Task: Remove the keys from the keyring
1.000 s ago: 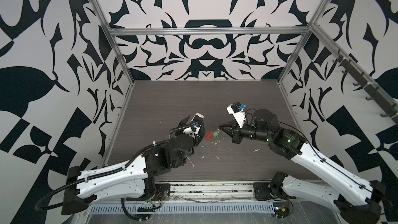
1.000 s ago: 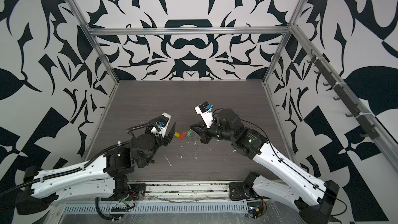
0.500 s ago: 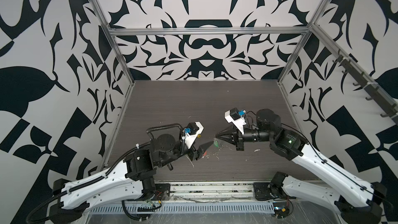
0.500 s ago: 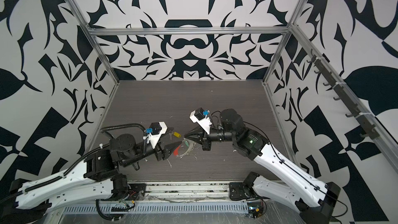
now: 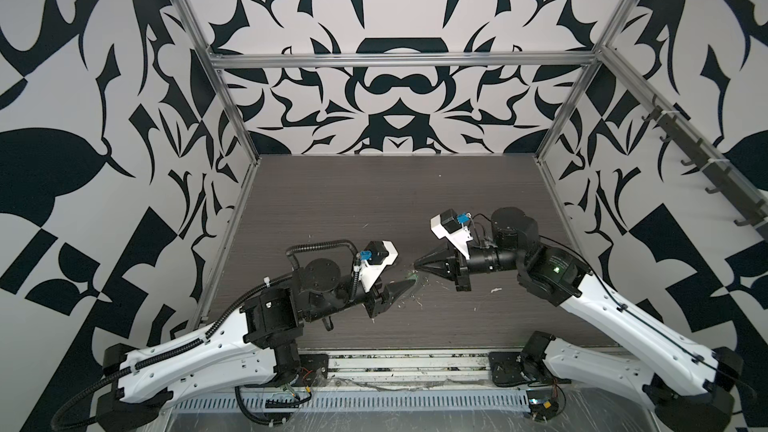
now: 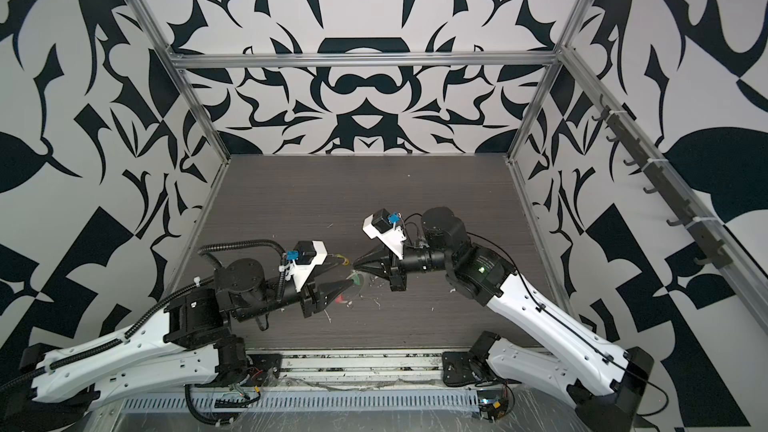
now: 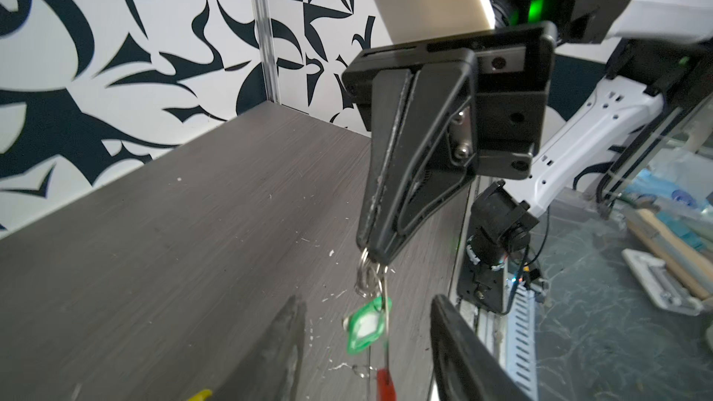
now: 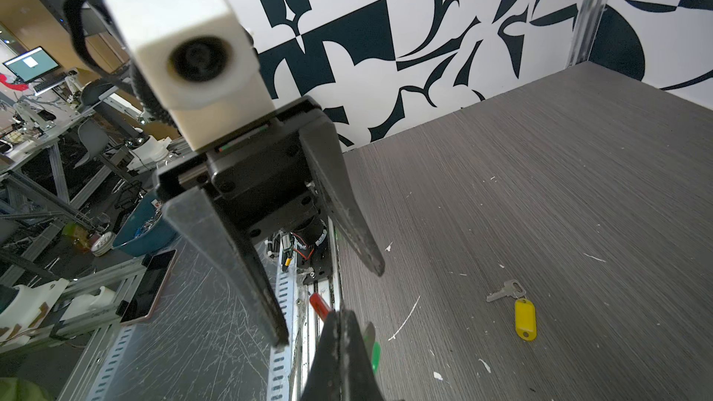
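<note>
My right gripper [image 7: 373, 252] is shut on the top of the keyring [image 7: 384, 318], a thin wire that hangs down to its red sleeve [image 7: 385, 383] above the table. A silvery key [image 7: 363, 277] with a green tag [image 7: 364, 326] dangles on the wire just under the tips. My left gripper [image 7: 365, 302] is open, one finger on each side of the green tag without touching it. In both top views the two grippers [image 5: 409, 284] [image 5: 417, 264] point at each other, tips close. A second key [image 8: 504, 291] with a yellow tag [image 8: 525, 319] lies loose on the table.
White flecks and scratches [image 8: 403, 320] dot the dark wood-grain table [image 5: 374, 201]. Patterned walls with metal frame posts [image 5: 232, 97] close in the back and sides. The arm bases and a slotted rail [image 5: 353, 403] run along the front edge.
The right gripper has turned to point left with the keyring hanging from it. The left arm drew back, levelled out and brought its fingers round the green tag, its jaws narrowing somewhat.
</note>
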### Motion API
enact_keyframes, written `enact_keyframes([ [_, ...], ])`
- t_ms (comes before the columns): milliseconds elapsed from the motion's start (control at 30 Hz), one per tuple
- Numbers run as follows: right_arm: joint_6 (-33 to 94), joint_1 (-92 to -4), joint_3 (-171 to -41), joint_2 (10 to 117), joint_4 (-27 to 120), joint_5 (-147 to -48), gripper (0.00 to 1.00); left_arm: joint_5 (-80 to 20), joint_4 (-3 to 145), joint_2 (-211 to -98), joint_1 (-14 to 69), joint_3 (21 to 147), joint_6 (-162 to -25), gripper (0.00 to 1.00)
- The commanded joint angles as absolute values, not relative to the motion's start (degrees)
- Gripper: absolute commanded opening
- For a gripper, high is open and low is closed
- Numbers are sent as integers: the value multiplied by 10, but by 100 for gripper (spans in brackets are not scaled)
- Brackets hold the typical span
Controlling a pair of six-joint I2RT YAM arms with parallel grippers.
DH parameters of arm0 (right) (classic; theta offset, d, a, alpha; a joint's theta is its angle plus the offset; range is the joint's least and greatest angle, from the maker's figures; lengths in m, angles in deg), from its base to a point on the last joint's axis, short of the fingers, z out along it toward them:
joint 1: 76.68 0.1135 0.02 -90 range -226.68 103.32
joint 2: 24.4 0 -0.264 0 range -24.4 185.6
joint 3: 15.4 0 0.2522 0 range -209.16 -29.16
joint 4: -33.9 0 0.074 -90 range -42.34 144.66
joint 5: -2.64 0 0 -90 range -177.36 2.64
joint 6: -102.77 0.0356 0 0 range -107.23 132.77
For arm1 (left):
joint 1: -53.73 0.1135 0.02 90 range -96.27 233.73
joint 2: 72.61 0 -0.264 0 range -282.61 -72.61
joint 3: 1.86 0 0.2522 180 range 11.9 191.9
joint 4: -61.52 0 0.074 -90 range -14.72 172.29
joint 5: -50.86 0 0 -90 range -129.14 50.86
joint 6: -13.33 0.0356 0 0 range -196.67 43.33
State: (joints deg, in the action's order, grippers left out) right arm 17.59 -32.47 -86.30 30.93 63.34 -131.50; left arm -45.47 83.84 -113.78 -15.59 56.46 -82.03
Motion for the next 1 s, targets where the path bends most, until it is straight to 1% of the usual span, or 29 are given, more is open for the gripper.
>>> enact_keyframes([
  [0, 160, -329, -892, 303, 627, -1345, 0, -465, 830, -1113, -153, 559, -823, 42],
  [67, 158, -330, -894, 308, 630, -1356, 0, -453, 833, -1111, -151, 564, -819, 33],
  [167, 157, -331, -897, 313, 631, -1369, 0, -431, 840, -1120, -144, 576, -812, 27],
  [367, 156, -331, -900, 318, 633, -1377, 0, -330, 843, -1141, -114, 589, -818, 25],
  [600, 157, -332, -900, 322, 633, -1377, 0, -294, 838, -1141, -100, 591, -826, 23],
  [833, 159, -332, -902, 327, 631, -1381, 0, -281, 836, -1157, -93, 598, -826, 10],
  [967, 161, -331, -902, 328, 631, -1379, 0, -271, 832, -1162, -89, 601, -827, 7],
])
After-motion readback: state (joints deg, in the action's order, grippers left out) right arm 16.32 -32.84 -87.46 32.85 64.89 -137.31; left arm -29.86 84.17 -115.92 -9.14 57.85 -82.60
